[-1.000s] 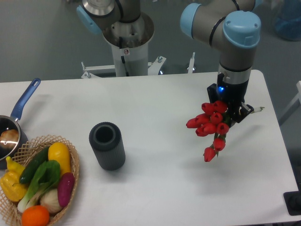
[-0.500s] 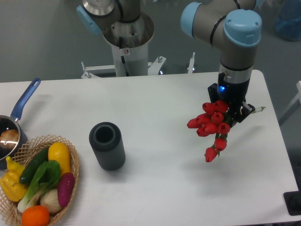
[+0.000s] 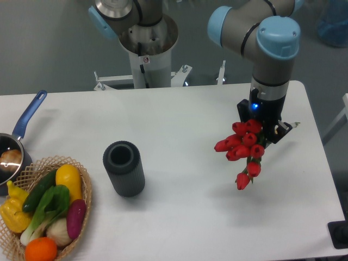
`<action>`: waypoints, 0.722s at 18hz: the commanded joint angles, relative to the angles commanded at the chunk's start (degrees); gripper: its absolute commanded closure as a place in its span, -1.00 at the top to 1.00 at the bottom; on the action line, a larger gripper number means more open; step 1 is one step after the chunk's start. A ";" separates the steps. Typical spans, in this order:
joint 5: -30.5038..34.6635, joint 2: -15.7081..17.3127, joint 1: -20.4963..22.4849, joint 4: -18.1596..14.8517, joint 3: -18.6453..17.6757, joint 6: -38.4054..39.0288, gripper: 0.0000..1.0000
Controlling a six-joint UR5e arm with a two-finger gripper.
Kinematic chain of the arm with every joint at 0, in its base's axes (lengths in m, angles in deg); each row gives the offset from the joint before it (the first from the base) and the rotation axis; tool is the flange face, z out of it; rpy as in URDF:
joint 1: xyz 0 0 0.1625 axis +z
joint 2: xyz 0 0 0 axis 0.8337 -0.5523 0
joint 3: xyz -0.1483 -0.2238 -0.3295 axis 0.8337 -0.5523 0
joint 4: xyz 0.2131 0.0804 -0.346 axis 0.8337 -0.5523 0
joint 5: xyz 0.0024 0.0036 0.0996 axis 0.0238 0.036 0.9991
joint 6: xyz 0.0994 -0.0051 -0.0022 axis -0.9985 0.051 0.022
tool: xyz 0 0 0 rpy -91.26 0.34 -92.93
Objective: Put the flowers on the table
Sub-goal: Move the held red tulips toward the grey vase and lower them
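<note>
The table [image 3: 179, 217] stretches wide and white, bare around its right half and near its right edge. The gripper [image 3: 265, 126] is clamped on the flowers [image 3: 243, 147], held above that side. A dark cylinder [image 3: 124, 168] stands well apart, left of centre.

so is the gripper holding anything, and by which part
Yes: the gripper holds the bunch of red tulips by the stem end, with the buds hanging down and left above the table. The exact finger contact is hidden.
</note>
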 joint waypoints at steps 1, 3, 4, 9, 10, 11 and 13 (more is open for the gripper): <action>0.17 -0.27 -0.52 -0.09 0.00 0.09 -0.03; 3.50 -1.14 -0.79 -0.18 0.00 0.09 -0.03; 5.52 -1.84 -1.58 -0.26 0.00 0.09 -0.03; 9.23 -4.22 -4.40 0.00 -0.61 -0.35 -0.03; 9.05 -4.57 -4.48 0.00 -0.79 -0.35 -0.03; 8.97 -4.66 -4.48 0.00 -0.88 -0.35 -0.03; 9.05 -5.80 -5.18 0.09 -0.88 -0.35 -0.03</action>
